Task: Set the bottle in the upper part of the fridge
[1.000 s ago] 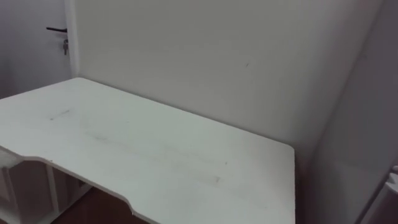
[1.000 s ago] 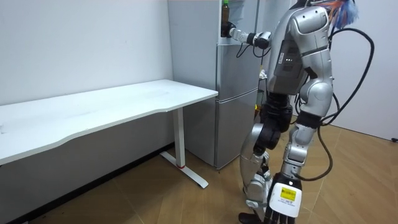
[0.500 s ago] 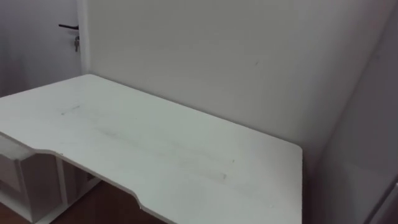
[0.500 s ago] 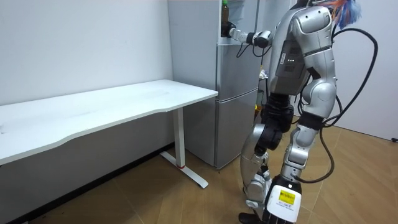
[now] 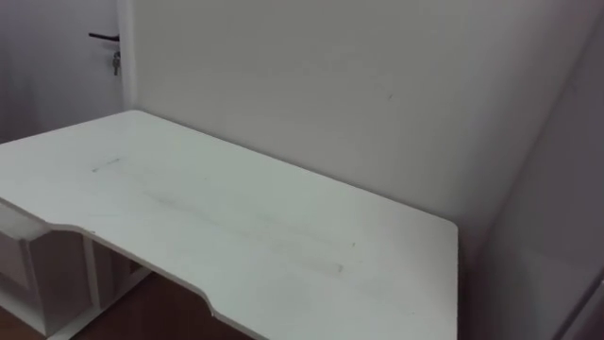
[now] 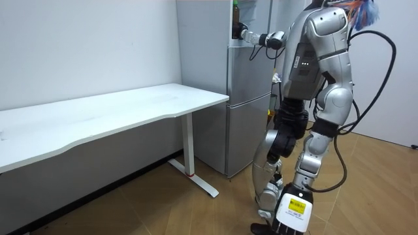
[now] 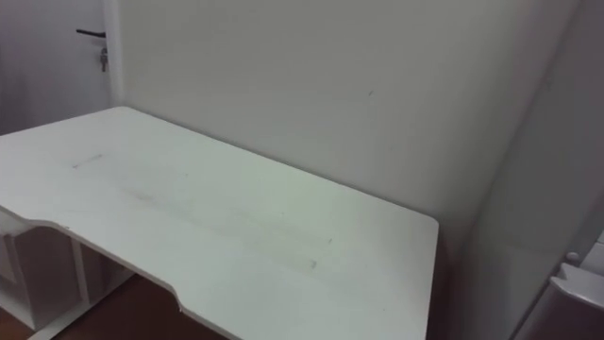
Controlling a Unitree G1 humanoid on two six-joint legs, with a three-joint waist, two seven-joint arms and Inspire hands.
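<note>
Left eye view: white table [image 5: 236, 227] against the wall, door handle [image 5: 104, 39] far left, grey fridge [image 5: 557, 236] side cut off at right.

Room view: the robot stands at the fridge front. Its right hand [image 6: 244, 32] is raised, fingers wrapped round the bottle [image 6: 236, 11] at the upper section. Whether the bottle is inside or just in front is too small to tell. The left arm hangs down.

Right eye view: a pale edge [image 7: 580, 279] at lower right, unclear.

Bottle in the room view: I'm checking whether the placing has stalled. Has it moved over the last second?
No. The bottle stays at the same spot against the fridge's upper section, the hand at its base.
</note>
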